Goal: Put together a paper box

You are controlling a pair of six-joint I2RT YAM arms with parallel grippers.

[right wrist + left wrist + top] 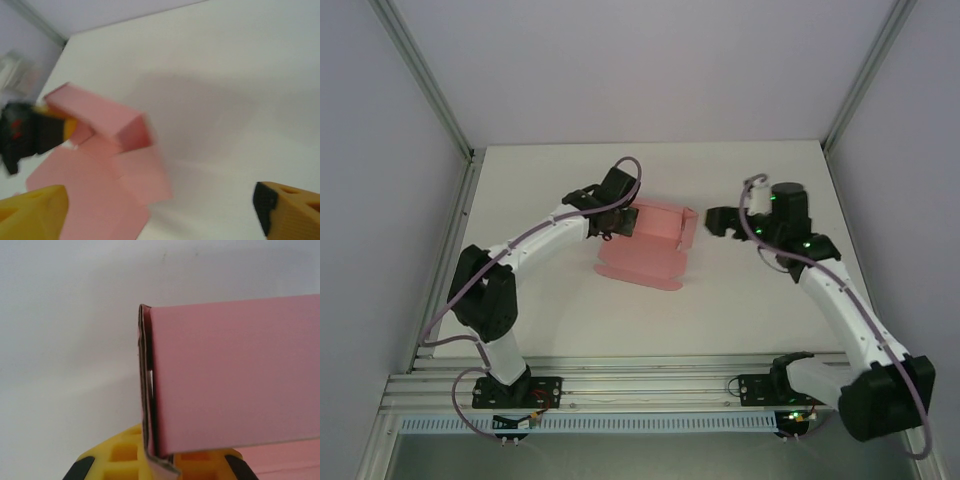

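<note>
Over the middle of the table (750, 300), a little toward its far side, your paper box (655, 238) is held half formed. Its pink walls are raised along the far part, and a broad flap reaches out on the near side, held up off the white surface. The end wall on the right stands upright.

At the box's left end, your left gripper (617, 222) is closed tight on the card. In the left wrist view a doubled edge of the paper box (235, 375) runs down between the yellow fingers (122, 460) of the left gripper (160, 462), with one long pink panel stretching away to the right of that edge. From the right wrist view you can see the same grip from the other side, with the left gripper (35, 132) dark and yellow against the far end of the paper box (100, 150).

Your right gripper (717, 222) stands just beside the box's right end, apart from it and not touching the card. Its jaws are spread wide with nothing between them. In its own wrist view the two yellow fingers (30, 210) of the right gripper (160, 220) sit at the bottom corners, the flat flap lies by the left one, and bare table lies ahead of the other.
</note>
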